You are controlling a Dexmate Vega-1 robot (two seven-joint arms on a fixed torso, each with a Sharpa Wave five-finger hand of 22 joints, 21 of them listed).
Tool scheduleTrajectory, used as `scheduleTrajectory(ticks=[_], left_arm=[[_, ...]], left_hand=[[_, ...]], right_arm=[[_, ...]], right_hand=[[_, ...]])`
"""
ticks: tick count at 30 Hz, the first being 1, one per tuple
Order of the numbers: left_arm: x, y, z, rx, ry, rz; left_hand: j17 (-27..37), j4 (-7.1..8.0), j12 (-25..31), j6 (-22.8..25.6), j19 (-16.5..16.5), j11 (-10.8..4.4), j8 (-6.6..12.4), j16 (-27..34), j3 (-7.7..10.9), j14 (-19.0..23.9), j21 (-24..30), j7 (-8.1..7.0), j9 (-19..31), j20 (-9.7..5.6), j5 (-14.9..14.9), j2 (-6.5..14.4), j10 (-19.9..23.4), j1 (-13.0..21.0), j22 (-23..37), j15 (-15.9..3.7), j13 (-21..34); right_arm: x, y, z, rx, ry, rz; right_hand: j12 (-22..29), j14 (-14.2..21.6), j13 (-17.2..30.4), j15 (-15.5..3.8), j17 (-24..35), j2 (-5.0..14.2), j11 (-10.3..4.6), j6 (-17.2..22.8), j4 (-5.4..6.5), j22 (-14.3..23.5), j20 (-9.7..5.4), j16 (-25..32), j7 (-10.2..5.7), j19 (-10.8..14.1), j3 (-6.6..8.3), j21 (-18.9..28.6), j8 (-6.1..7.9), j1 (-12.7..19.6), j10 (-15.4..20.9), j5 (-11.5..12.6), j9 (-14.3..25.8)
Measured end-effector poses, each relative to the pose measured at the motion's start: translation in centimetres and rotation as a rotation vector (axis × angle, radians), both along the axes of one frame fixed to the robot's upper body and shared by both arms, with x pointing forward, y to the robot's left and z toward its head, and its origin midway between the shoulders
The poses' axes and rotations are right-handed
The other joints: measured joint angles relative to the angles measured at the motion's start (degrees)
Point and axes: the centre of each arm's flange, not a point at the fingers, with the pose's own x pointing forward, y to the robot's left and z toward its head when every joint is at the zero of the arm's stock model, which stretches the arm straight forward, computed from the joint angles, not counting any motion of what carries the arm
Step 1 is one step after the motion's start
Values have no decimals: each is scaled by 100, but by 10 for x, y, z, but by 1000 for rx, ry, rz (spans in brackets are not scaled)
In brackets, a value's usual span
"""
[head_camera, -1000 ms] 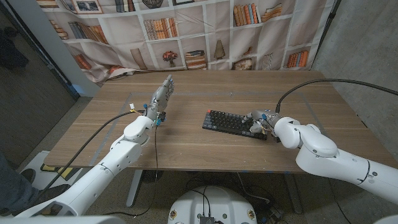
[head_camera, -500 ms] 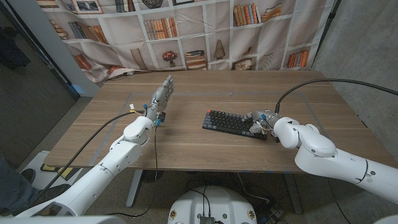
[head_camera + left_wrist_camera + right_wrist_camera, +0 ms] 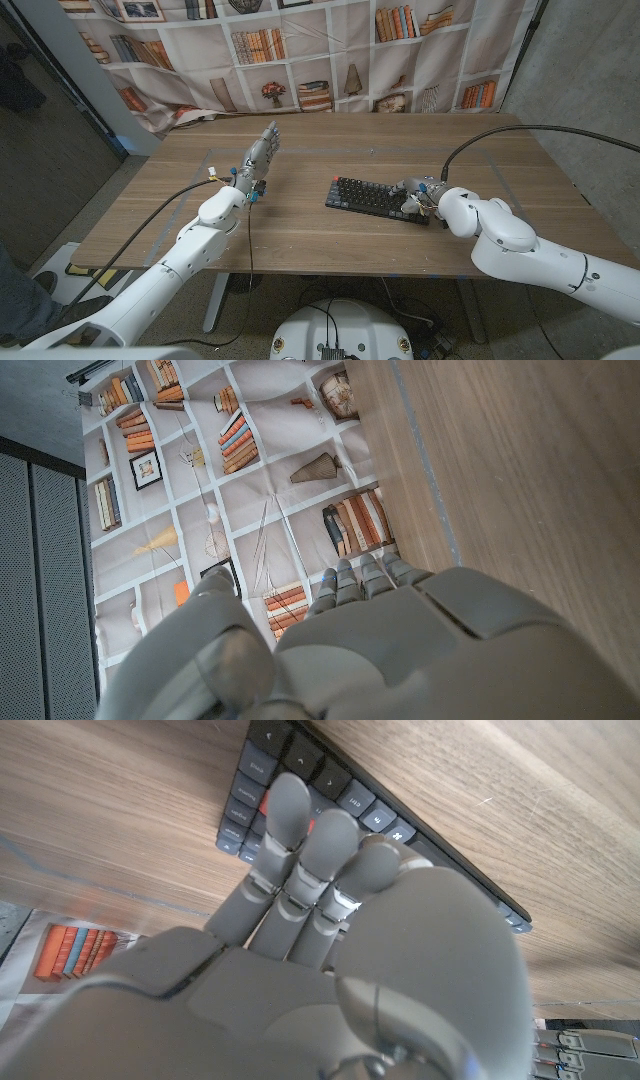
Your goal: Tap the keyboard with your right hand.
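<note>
Table [image 3: 330,240] wide wood, keyboard [image 3: 372,198] lying just right of its centre at about 3 o'clock from middle; nothing on it has shifted over the last second, only the right arm has crept a touch toward 9 o'clock, closer in on the keys. Right hand [image 3: 417,194] sits on the keyboard's right end, fingers [image 3: 300,840] extended together over the keys and holding nothing, contact likely but not certain, so the tap looks under way or about to land. Left hand [image 3: 258,157] unchanged at 9 o'clock of the keyboard, well apart, raised upright, fingers straight, empty.
</note>
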Motion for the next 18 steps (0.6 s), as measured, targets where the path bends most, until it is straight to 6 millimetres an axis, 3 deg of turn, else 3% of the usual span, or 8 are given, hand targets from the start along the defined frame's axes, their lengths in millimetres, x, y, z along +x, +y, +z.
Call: scheduleTrajectory(ticks=[18], left_arm=[[2, -1, -2, -11, -2, -6]], left_hand=[[0, 0, -39, 0, 0, -11, 0, 0, 0, -1, 0, 0, 0, 0, -21, -1, 11, -1, 0, -1, 0]], right_arm=[[1, 1, -2, -15, 17, -15]], right_hand=[[50, 0, -49, 0, -53, 22, 0, 8, -8, -75, 19, 0, -9, -45, 39, 133, 0, -21, 0, -44, 0]])
